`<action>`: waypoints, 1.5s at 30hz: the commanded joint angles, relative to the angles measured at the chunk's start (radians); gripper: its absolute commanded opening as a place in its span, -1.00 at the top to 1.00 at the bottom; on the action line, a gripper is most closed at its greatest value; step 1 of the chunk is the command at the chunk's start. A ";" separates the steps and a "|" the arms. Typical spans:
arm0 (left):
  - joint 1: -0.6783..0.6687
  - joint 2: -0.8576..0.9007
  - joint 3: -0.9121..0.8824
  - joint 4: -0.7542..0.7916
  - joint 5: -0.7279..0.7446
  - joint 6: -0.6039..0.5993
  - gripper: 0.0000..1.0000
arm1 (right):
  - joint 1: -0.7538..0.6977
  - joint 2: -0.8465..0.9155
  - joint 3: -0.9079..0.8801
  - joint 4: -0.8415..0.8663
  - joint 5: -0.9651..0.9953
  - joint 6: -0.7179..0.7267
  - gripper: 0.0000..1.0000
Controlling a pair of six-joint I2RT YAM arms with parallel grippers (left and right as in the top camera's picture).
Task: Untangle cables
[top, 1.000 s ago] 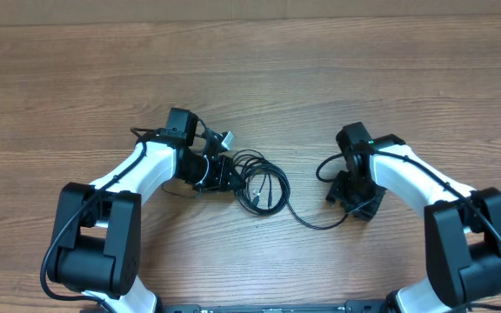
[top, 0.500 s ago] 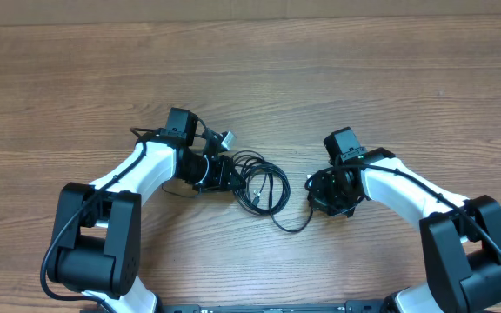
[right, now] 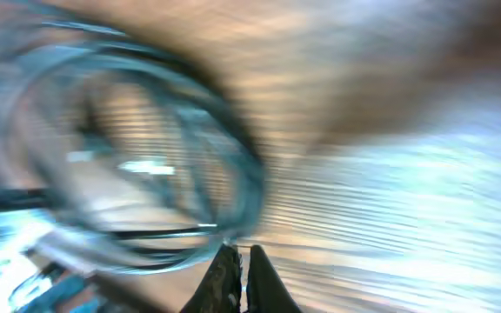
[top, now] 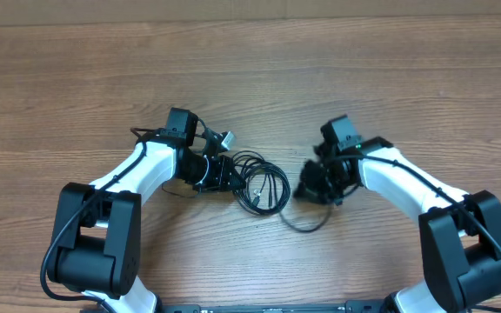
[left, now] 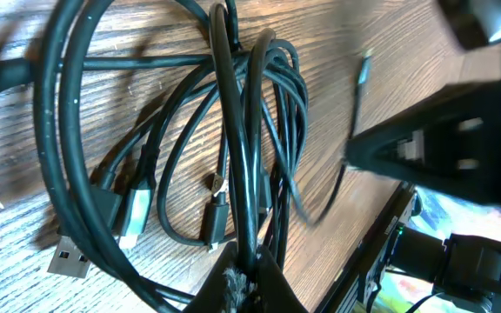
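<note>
The cables (top: 265, 186) lie as a tangle of thin black loops at mid-table. In the left wrist view the same cables (left: 233, 113) fill the frame. My left gripper (top: 233, 178) sits at the tangle's left edge. Seen close up, my left gripper (left: 243, 276) is shut on one black strand. My right gripper (top: 303, 191) is just right of the tangle, and a loose strand (top: 307, 228) curves from the bundle to beneath it. The right wrist view is motion-blurred: my right gripper (right: 240, 254) has its jaws together where the blurred cable loops (right: 233, 165) meet its tips.
A silver USB plug (left: 63, 259) lies flat on the wood at the tangle's edge. A pale plug end (top: 227, 138) sticks up behind the left wrist. The wooden table (top: 250, 78) stretches beyond both arms. The right arm (left: 442, 148) looms close in the left wrist view.
My right gripper has shut and swung left toward the tangle, and the loose strand's loop has shifted left with it. The left arm has not moved.
</note>
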 commanded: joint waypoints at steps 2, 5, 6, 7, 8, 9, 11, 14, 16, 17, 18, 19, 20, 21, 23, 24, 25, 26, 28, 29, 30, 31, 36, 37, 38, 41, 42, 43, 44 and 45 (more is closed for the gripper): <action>-0.001 0.016 -0.008 0.001 0.005 0.023 0.90 | 0.005 -0.001 0.037 0.028 -0.120 -0.027 0.92; -0.001 0.016 -0.008 0.001 0.005 0.023 0.90 | 0.005 -0.001 0.037 0.019 -0.119 -0.028 0.89; -0.001 0.016 -0.008 0.001 0.005 0.023 0.90 | 0.006 -0.001 0.036 0.012 -0.119 -0.031 0.81; -0.001 0.016 -0.008 0.001 0.005 0.023 0.89 | 0.007 -0.001 0.036 0.002 -0.120 -0.048 0.74; -0.001 0.016 -0.008 0.001 0.005 0.023 0.90 | 0.008 -0.001 0.035 -0.010 -0.118 -0.066 0.68; -0.001 0.016 -0.008 0.001 0.005 0.023 0.90 | 0.011 -0.001 0.032 -0.019 -0.113 -0.077 0.64; -0.001 0.016 -0.008 0.001 0.005 0.023 0.90 | 0.022 -0.001 0.027 -0.050 -0.069 -0.076 0.57; -0.001 0.016 -0.008 0.001 0.005 0.023 0.89 | 0.054 -0.001 0.011 -0.084 0.009 -0.076 0.52; -0.001 0.016 -0.008 0.001 0.005 0.023 0.89 | 0.081 -0.001 -0.004 -0.092 0.064 -0.076 0.42; -0.001 0.016 -0.008 0.001 0.005 0.023 0.89 | 0.095 -0.001 -0.010 -0.099 0.104 -0.076 0.35; -0.001 0.016 -0.008 0.001 0.005 0.023 0.89 | 0.106 -0.001 -0.013 -0.106 0.144 -0.076 0.31; -0.001 0.016 -0.008 0.001 0.005 0.023 0.90 | 0.118 -0.001 -0.015 -0.114 0.185 -0.080 0.27; -0.001 0.016 -0.008 0.001 0.005 0.023 0.90 | 0.130 -0.001 -0.016 -0.126 0.228 -0.099 0.26; -0.001 0.016 -0.008 0.001 0.005 0.023 0.89 | 0.138 -0.001 -0.016 -0.134 0.257 -0.122 0.25; -0.001 0.016 -0.008 0.001 0.005 0.023 0.89 | 0.152 -0.001 -0.016 -0.154 0.291 -0.173 0.19; -0.001 0.016 -0.008 0.001 0.005 0.023 0.90 | 0.157 -0.001 -0.016 -0.166 0.299 -0.204 0.15; -0.001 0.016 -0.008 0.001 0.005 0.023 0.89 | 0.158 -0.001 -0.016 -0.179 0.306 -0.232 0.12; -0.001 0.016 -0.008 0.001 0.005 0.023 0.89 | 0.158 -0.001 -0.016 -0.192 0.310 -0.259 0.09; -0.001 0.016 -0.008 0.001 0.005 0.023 0.89 | 0.158 -0.001 -0.021 -0.220 0.330 -0.309 0.06; -0.001 0.016 -0.008 0.001 0.005 0.023 0.89 | 0.158 -0.001 -0.023 -0.232 0.342 -0.320 0.06; -0.001 0.016 -0.008 0.001 0.005 0.023 0.89 | 0.158 -0.001 -0.026 -0.239 0.354 -0.329 0.05; -0.001 0.016 -0.008 0.001 0.005 0.023 0.88 | 0.158 -0.001 -0.031 -0.241 0.359 -0.339 0.05; -0.001 0.016 -0.008 0.001 0.003 0.023 0.88 | 0.158 -0.001 -0.082 -0.193 0.334 -0.420 -0.16; -0.001 0.016 -0.008 0.001 0.000 0.023 0.88 | 0.158 -0.001 -0.093 -0.178 0.309 -0.449 -0.20; -0.001 0.016 -0.008 0.001 0.000 0.023 0.88 | 0.158 -0.001 -0.104 -0.164 0.288 -0.473 -0.23; -0.001 0.016 -0.008 0.001 -0.002 0.023 0.87 | 0.158 -0.001 -0.107 -0.158 0.262 -0.503 -0.31; -0.001 0.016 -0.008 0.001 -0.002 0.023 0.87 | 0.158 -0.001 -0.107 -0.158 0.259 -0.511 -0.33; -0.001 0.016 -0.008 0.001 -0.002 0.023 0.87 | 0.158 -0.001 -0.107 -0.153 0.256 -0.517 -0.33; -0.001 0.016 -0.008 0.001 -0.002 0.023 0.87 | 0.158 -0.001 -0.108 -0.145 0.256 -0.522 -0.33; -0.001 0.016 -0.008 0.001 -0.002 0.023 0.85 | 0.158 -0.001 -0.108 -0.138 0.254 -0.521 -0.33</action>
